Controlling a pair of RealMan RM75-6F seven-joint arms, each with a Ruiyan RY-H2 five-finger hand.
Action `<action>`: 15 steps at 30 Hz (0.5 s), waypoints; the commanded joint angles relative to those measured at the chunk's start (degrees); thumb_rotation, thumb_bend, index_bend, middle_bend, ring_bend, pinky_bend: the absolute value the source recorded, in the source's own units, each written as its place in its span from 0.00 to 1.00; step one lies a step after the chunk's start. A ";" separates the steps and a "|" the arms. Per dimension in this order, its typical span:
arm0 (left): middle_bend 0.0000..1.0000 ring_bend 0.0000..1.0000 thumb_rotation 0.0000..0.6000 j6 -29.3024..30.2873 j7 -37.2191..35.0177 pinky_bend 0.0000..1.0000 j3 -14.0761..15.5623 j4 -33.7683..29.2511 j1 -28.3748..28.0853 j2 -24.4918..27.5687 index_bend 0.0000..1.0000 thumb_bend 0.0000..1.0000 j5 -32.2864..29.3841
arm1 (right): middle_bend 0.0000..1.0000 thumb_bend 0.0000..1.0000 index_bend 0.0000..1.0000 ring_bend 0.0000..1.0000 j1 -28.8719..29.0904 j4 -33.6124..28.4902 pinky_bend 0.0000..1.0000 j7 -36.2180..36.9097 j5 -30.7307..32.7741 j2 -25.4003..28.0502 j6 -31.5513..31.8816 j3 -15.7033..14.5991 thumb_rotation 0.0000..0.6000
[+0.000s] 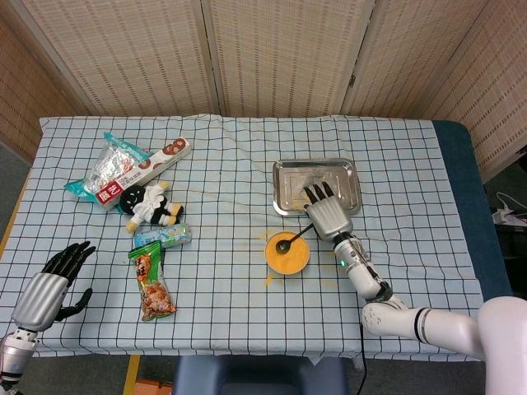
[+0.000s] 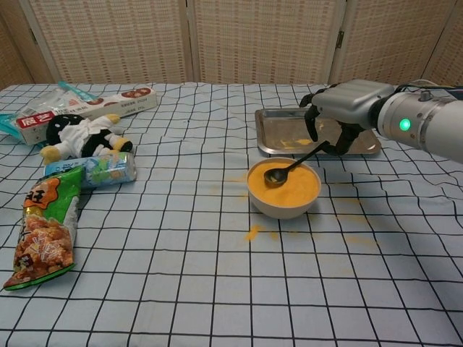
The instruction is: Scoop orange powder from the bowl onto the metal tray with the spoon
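Both hands: right hand [image 2: 346, 108] open at spoon [image 2: 289, 168] handle | left hand [image 1: 48, 285] fingers apart, near table edge

Legible text is limited. The long white biscuit box with a red label [image 1: 108, 174] carries white Chinese characters, too small to read. Printing on the long white biscuit box [image 2: 92, 105] and the green snack packet [image 2: 45, 225] is not readable.
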 commanded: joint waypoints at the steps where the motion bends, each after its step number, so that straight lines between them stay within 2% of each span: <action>1: 0.00 0.00 1.00 -0.03 -0.02 0.15 0.00 0.00 -0.01 0.01 0.00 0.44 -0.02 | 0.05 0.32 0.46 0.00 0.05 0.02 0.00 0.00 0.07 -0.01 0.02 -0.06 1.00; 15: 0.00 0.00 1.00 0.05 -0.13 0.15 0.06 -0.02 -0.03 0.03 0.00 0.44 0.11 | 0.05 0.32 0.51 0.00 0.75 0.01 0.00 0.37 0.82 -0.14 0.95 -1.15 1.00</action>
